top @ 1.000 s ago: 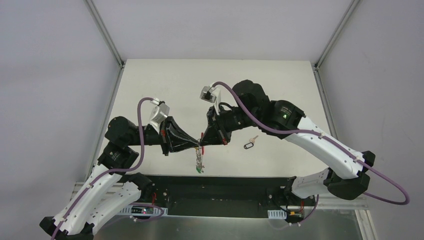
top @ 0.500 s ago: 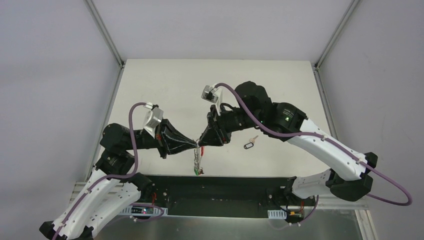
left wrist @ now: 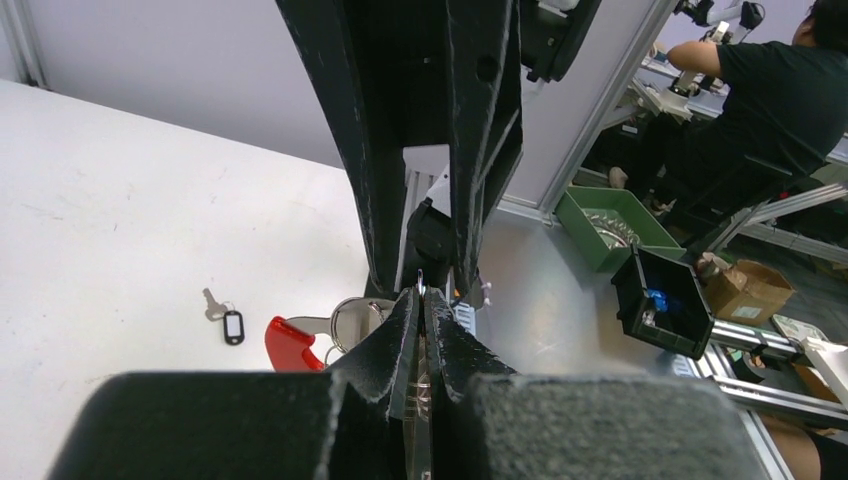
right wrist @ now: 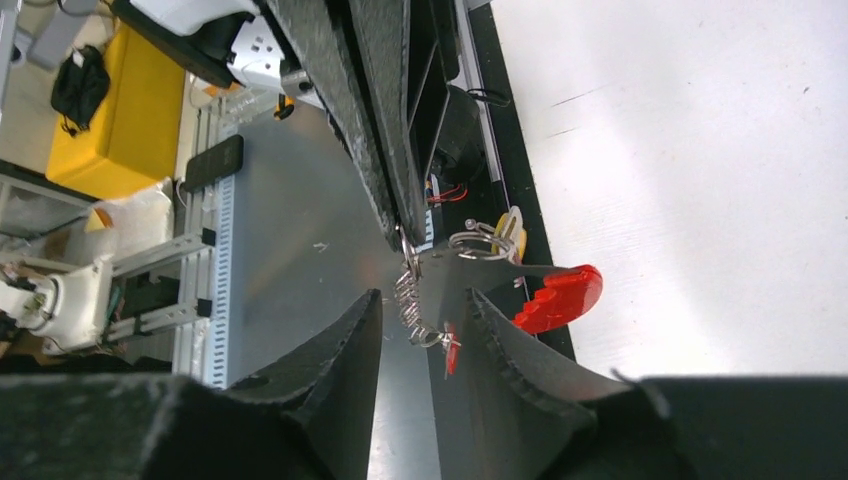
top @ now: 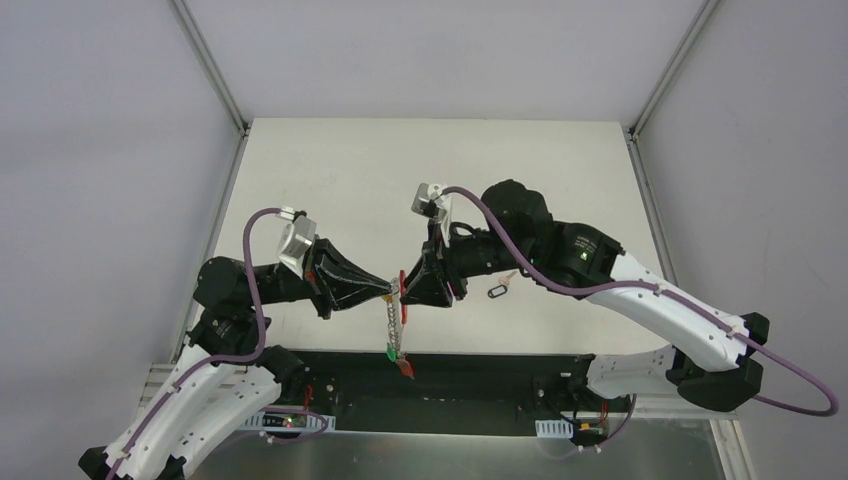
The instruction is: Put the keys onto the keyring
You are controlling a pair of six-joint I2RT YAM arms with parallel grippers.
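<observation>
**Two Arms Meet Tip to Tip Over a Dangling Keyring**

Above the near edge of the white surface (top: 350,180), the left fingers (top: 386,294) are pressed tight together on the top end of the keyring (top: 396,322). It hangs from them as a silvery row of small metal loops. The right fingers (top: 410,290) face them tip to tip and stand spread. The right wrist camera shows the loop chain hanging in the gap between them, with only the left fingers clamping it.

A red plastic piece (right wrist: 558,298) juts sideways from the top of the chain, just beside a metal split ring (right wrist: 475,243) and a yellow tag (right wrist: 510,232). Lower on the chain, a green tag (top: 390,350) and a red tag (top: 405,367) dangle in front of the dark rail (top: 450,375) that carries the arms' bases. The pictures are too small to tell which loops these keys sit on.

One key with a black tag (top: 497,290) lies flat on the surface, apart from the rest. It is off to the right of the meeting fingertips and close under the right arm. From the left wrist camera the same key lies on the white surface to the left of the red piece, touching nothing else.
</observation>
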